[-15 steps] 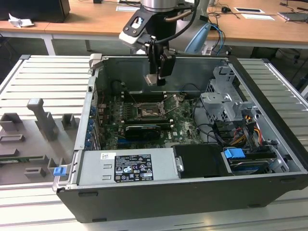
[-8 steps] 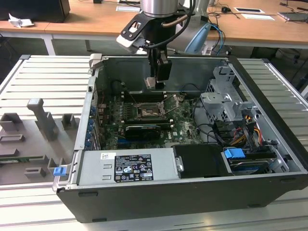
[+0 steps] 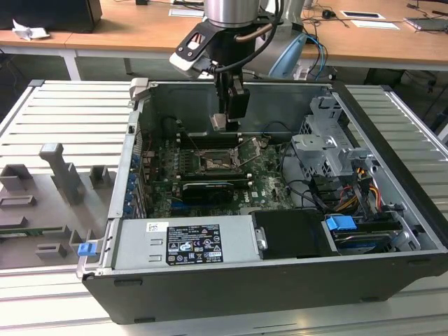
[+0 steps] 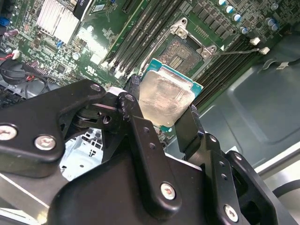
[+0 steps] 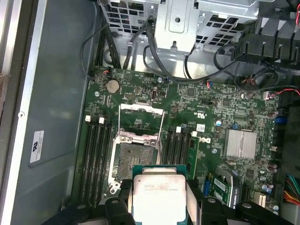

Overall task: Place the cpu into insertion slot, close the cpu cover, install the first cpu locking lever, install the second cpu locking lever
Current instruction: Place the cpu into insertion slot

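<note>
Right now the gripper hangs inside the open computer case, which lies on the ribbed bench. Its two black fingers are closed on opposite edges of the cpu, holding it flat with the dull silver face toward the cameras. In both wrist views the chip is in the air, clear of the motherboard and not yet seated.

The insertion slot sits near the middle of the motherboard, its dark pin field bare, with the cpu just beside it in the first wrist view. The cpu cover is swung open from its hinge at the slot's edge, so its square window frames green board instead of the socket. Long black memory slots run along both sides of the slot. A finned silver heat sink stands on the board, well apart from the socket.

In the exterior view, a grey power supply lines the case's near edge. A metal drive cage fills the corner at the exterior view's right.
</note>
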`<state>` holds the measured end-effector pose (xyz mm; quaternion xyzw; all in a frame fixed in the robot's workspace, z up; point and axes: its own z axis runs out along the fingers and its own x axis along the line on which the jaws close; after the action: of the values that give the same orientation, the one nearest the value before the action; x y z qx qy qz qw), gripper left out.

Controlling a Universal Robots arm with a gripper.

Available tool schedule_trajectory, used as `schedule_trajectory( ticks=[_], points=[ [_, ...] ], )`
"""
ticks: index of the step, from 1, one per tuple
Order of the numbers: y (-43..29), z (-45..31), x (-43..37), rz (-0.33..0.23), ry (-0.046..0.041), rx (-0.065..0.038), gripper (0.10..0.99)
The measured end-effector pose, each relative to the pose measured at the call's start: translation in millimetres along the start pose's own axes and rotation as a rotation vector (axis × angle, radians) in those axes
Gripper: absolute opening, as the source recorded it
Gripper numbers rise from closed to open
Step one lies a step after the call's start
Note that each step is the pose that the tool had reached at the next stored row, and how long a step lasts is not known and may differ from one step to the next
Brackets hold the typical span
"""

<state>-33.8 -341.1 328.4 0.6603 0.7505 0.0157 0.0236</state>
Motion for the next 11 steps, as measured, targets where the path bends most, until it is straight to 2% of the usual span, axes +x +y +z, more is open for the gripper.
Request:
schedule_trajectory(
  ticks=[11],
  points=[
    [-0.1,1.8,0.0,0.028,-0.0015,0.0,0.541]
  ],
)
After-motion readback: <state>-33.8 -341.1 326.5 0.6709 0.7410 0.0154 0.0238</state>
